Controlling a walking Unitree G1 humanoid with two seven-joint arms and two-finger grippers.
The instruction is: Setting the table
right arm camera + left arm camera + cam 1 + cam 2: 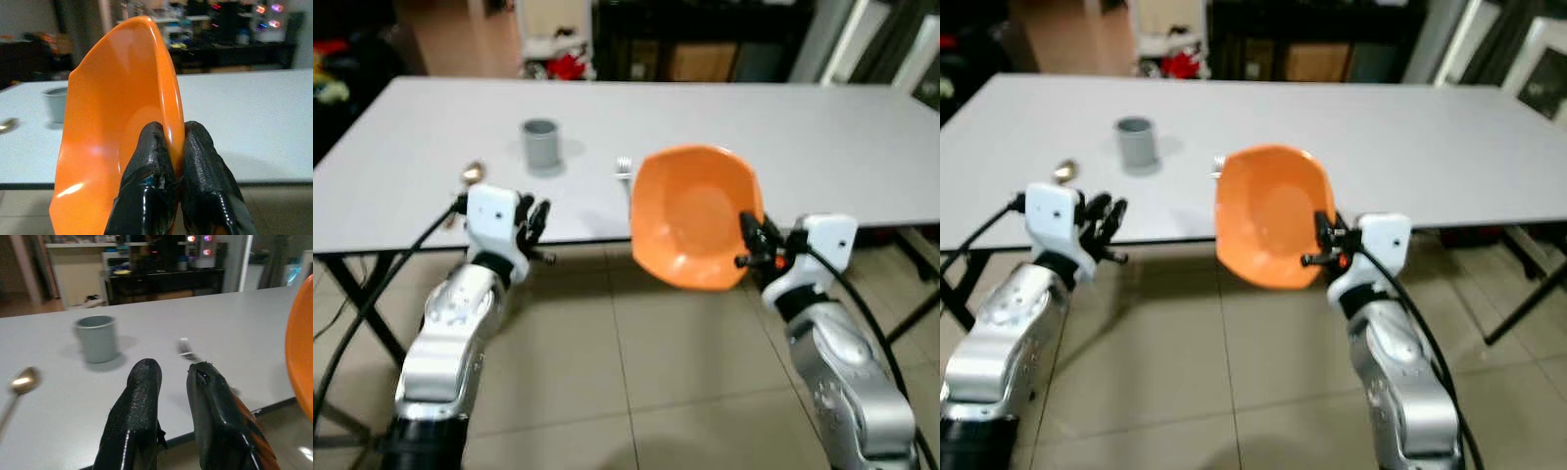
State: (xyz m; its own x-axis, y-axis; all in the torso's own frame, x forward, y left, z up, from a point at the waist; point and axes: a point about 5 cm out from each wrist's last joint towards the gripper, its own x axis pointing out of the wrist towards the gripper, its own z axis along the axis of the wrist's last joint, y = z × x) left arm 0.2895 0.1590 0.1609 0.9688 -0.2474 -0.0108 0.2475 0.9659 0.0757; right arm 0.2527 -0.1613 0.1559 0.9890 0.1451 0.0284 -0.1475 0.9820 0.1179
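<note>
An orange bowl (695,217) is being carried toward the white table (822,137) — the step in hand is judged to be the delivery of this piece to its place in the setting. The bowl is held on edge, nearly upright, its hollow facing back toward the robot, and it hangs in front of the table's near edge rather than over the top. Its rim is pinched at about 4 o'clock by the right gripper (751,240); in the right wrist view the two black fingers (151,161) are seen closed tight on either side of the rim, one inside the hollow and one on the outer wall. The left gripper (534,223) is raised just before the near edge at about 9 o'clock from the bowl, its fingers parted by a narrow gap with nothing between them. Already laid on the table are a grey cup (540,142) at about 11 o'clock from the bowl, a spoon (471,174) near the edge at 9 o'clock from the cup, and a fork (625,167) just beside the bowl's upper left rim. The next move is judged to call for the bowl to be carried forward over the tabletop, turned level so that its base faces down, and lowered onto bare surface — clear of the fork — before the grip is released.
</note>
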